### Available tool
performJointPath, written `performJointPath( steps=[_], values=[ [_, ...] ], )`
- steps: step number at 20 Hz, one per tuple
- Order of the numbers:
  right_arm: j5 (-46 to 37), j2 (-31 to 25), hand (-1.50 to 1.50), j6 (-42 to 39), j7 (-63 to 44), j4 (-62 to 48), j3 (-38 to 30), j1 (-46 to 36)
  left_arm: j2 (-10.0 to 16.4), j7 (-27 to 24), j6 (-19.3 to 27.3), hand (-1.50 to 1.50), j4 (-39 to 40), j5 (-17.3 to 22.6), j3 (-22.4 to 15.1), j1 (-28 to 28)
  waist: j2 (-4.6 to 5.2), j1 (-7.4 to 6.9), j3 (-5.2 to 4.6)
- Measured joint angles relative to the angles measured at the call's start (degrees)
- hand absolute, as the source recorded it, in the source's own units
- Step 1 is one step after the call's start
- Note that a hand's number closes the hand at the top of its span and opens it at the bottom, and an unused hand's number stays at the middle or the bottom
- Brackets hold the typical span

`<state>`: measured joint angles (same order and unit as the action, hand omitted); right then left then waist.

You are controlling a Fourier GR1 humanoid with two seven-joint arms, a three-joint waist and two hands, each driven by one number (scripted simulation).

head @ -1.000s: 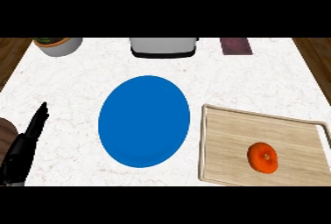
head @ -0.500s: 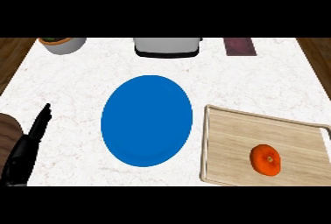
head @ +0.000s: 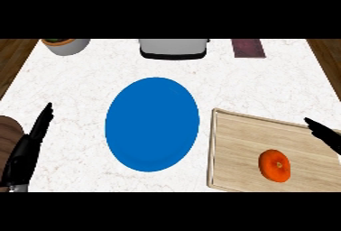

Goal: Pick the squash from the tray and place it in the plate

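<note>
Black fingers (head: 41,124) of the left hand (head: 24,158) are straight and held together, clamped on nothing. They point up the view along the left side of the white marbled counter (head: 86,81), with the grey forearm cut off at the lower edge. At the right edge I see only the tip of the right hand (head: 324,134). Its fingers also look straight and together, empty, and slant up and to the left across the far right part of the wooden tray (head: 240,135). The squash (head: 275,165), orange and round, lies on the tray in its nearer right portion, below and to the left of that hand and not touching it. The tray sits just to the right of the blue plate (head: 152,124), which lies at the middle of the counter with nothing on it, well apart from the left hand. Along the far edge stand a grey bowl (head: 64,45) with brownish contents at the left, a grey appliance (head: 174,48) with a dark base at the centre, and a flat dark maroon item (head: 248,48) to its right.
</note>
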<state>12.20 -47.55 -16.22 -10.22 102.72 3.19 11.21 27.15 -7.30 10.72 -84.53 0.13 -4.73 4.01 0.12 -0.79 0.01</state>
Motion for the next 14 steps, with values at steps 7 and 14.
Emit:
performJointPath(
  steps=[7, 14],
  values=[
    [-7.07, 3.61, -1.50, -6.33, 1.60, -8.58, 2.16, -6.77, -1.71, -0.49, -1.54, 0.00, 0.18, -1.34, 1.59, 0.97, -0.07, 0.38, 0.00],
    [-12.53, 7.90, -1.50, -11.30, 4.06, -12.12, 2.82, -7.89, -3.39, -0.84, -2.77, 0.00, -0.19, -3.32, 3.47, 1.43, -0.14, 0.64, -0.01]
  ],
)
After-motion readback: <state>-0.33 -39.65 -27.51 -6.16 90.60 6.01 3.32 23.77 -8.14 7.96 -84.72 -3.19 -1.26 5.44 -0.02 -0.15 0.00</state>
